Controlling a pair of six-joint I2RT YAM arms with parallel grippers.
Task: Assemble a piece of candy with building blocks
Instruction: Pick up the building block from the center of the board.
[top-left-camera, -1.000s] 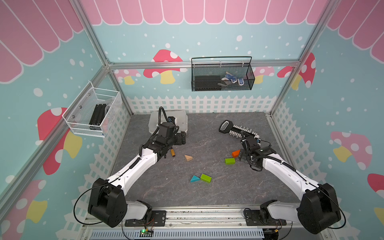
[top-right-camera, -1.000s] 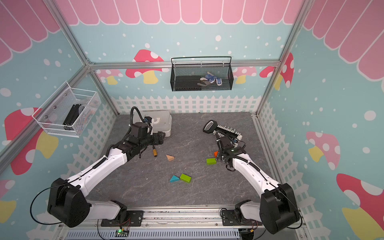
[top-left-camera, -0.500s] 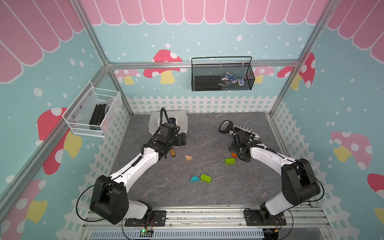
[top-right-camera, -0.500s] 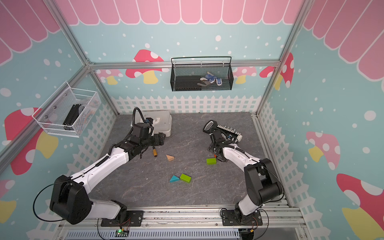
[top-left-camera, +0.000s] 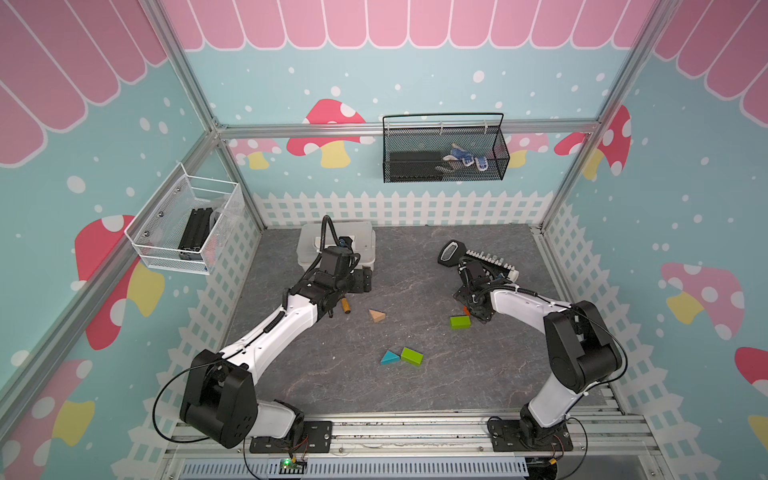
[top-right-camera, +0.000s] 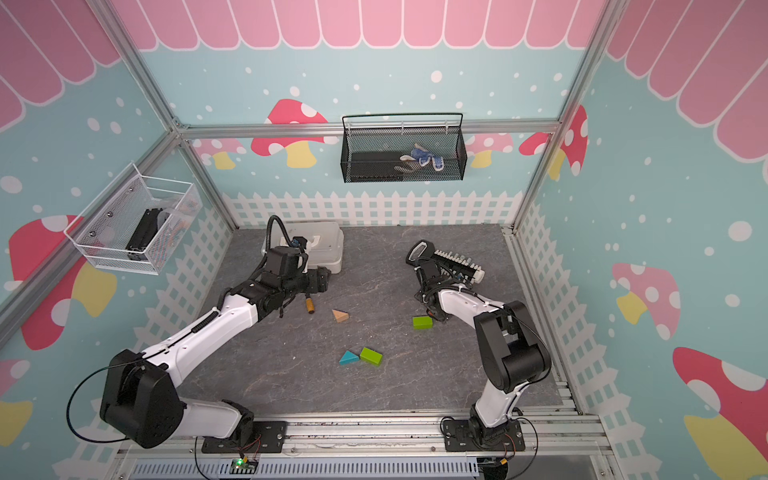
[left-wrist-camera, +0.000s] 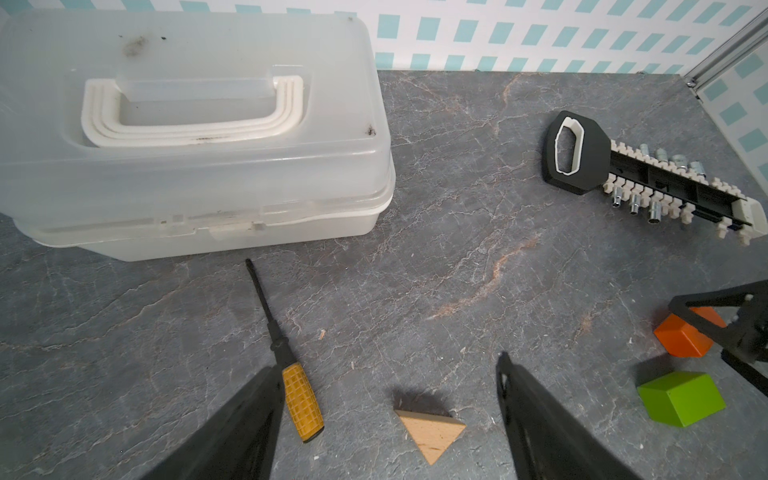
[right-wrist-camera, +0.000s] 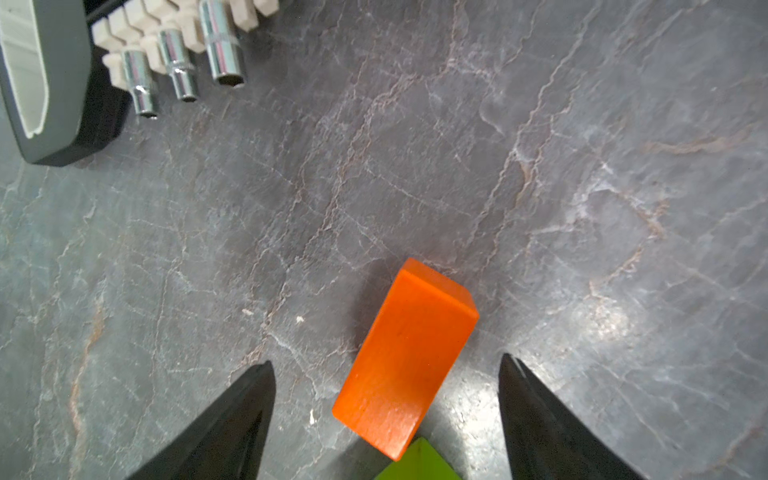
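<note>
Orange cuboid (right-wrist-camera: 405, 365) lies flat on the grey bench (top-left-camera: 436, 386), between the spread jaws of the right tool (right-wrist-camera: 386, 361). There is a gap on both sides and neither finger touches it. Lime-green cuboid (top-left-camera: 460, 322) sits just beside one end of it. Tan triangular prism (left-wrist-camera: 432, 430) is well apart from those two, near the left tool (left-wrist-camera: 388, 363), whose jaws are wide apart and hold nothing. Teal triangular prism (top-left-camera: 389, 358) and second green cuboid (top-left-camera: 412, 356) sit side by side nearer the front edge, touching or almost. The blocks lie in three separate spots, not joined. Yellow-handled screwdriver (left-wrist-camera: 297, 399) is just beside one left finger, tip toward the translucent plastic box (left-wrist-camera: 187, 145). Socket rail (left-wrist-camera: 648, 178) lies at the back, near the right arm.
</note>
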